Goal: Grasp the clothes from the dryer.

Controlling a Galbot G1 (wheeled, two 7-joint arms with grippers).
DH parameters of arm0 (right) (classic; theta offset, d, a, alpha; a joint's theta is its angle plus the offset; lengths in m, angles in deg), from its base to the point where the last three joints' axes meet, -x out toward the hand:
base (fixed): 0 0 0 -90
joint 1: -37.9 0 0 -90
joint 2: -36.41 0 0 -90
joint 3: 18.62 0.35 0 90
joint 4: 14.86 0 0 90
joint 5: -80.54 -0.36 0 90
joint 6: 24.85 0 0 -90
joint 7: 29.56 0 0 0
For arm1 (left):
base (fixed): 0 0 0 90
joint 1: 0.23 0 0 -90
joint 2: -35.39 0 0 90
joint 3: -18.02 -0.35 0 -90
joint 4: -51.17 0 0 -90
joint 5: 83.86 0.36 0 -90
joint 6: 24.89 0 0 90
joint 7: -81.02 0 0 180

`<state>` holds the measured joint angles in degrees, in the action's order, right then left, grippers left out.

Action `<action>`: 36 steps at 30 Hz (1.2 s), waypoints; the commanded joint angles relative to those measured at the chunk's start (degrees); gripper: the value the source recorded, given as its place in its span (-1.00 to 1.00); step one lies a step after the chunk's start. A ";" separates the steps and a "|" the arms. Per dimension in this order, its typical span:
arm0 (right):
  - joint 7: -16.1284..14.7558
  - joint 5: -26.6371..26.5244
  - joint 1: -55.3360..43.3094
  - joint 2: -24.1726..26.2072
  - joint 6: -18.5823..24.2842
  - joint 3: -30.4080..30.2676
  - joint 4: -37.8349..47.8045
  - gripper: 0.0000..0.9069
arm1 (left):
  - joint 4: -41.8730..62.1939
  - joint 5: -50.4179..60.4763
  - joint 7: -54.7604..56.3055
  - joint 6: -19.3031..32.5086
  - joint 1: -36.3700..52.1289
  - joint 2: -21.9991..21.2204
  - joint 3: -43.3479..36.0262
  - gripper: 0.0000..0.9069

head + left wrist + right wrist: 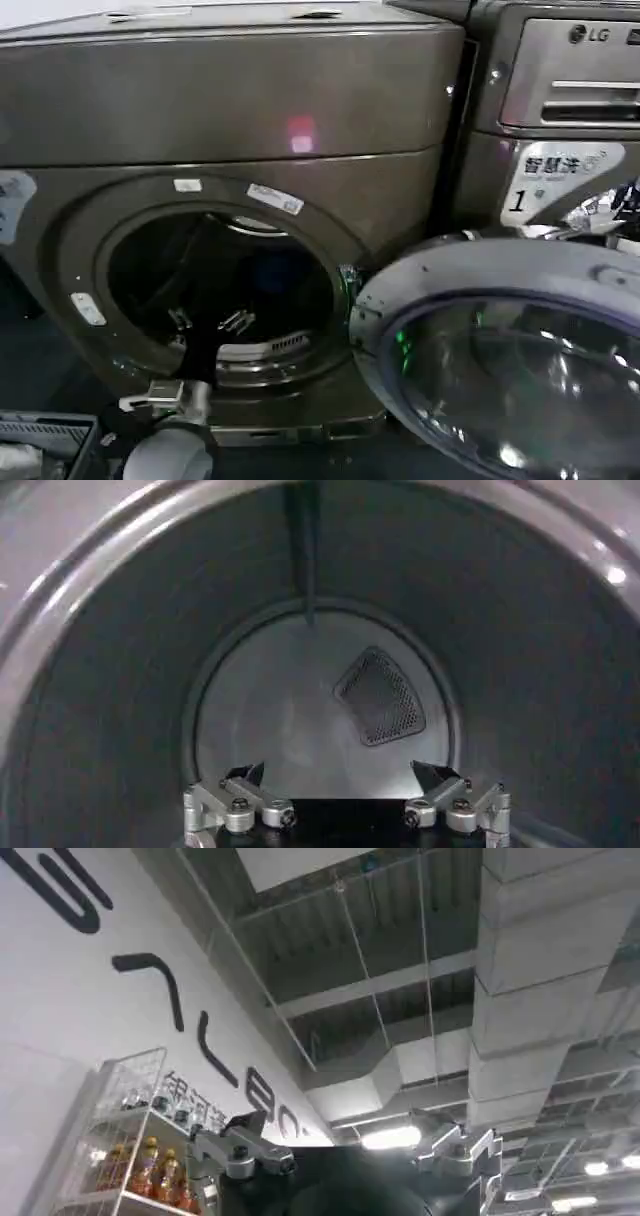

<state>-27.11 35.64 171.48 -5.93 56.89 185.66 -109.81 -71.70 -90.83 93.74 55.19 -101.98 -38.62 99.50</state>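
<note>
Nearest the head camera, at the bottom edge: the grey forearm of the left arm point(168, 452), slanting up toward the dryer point(250, 110). Just beside it, in the lower left corner, a grey slatted crate point(40, 432). Ahead of the forearm, the left gripper point(210, 322), past the round porthole and low inside the dark drum point(150, 270). Seen from the left wrist as the left gripper point(338, 778) with dark pointed fingertips point(245, 774) spread wide apart and nothing clamped between them, facing the drum's pale round back wall point(270, 720) and its mesh vent point(380, 695). Deeper in the drum, beyond and to the right of those fingertips in the head view, a dim dark blue patch, the clothes point(280, 270), apart from the gripper; too shadowed to trace an outline or tell how it lies. To the right of the porthole, the grey-rimmed glass door point(480, 265), swung fully open. Behind the door, a silver LG-marked machine point(570, 90) hard against the dryer's right side. From the right wrist, the right gripper point(340, 1133) pointing up at a ceiling of ducts point(540, 978), fingers point(245, 1131) likewise parted and empty, with a wire shelf of bottles point(135, 1148) against a lettered white wall point(60, 998).
</note>
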 commanded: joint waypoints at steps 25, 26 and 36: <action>-0.50 1.68 0.87 0.71 -0.07 1.69 0.21 1.00 | 41.20 -2.13 -2.91 3.59 32.59 -5.55 -3.67 1.00; -0.52 1.60 0.91 0.65 -0.05 1.74 0.21 1.00 | 43.66 -1.70 -3.15 3.88 34.07 -6.24 -3.66 1.00; -0.36 1.18 1.42 0.33 -0.09 2.36 0.33 1.00 | 72.24 6.89 -19.11 6.98 53.69 -8.43 -3.66 1.00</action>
<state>-27.55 36.81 172.96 -5.53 56.79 188.04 -109.27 -22.20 -89.71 85.99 60.88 -63.52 -45.59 96.08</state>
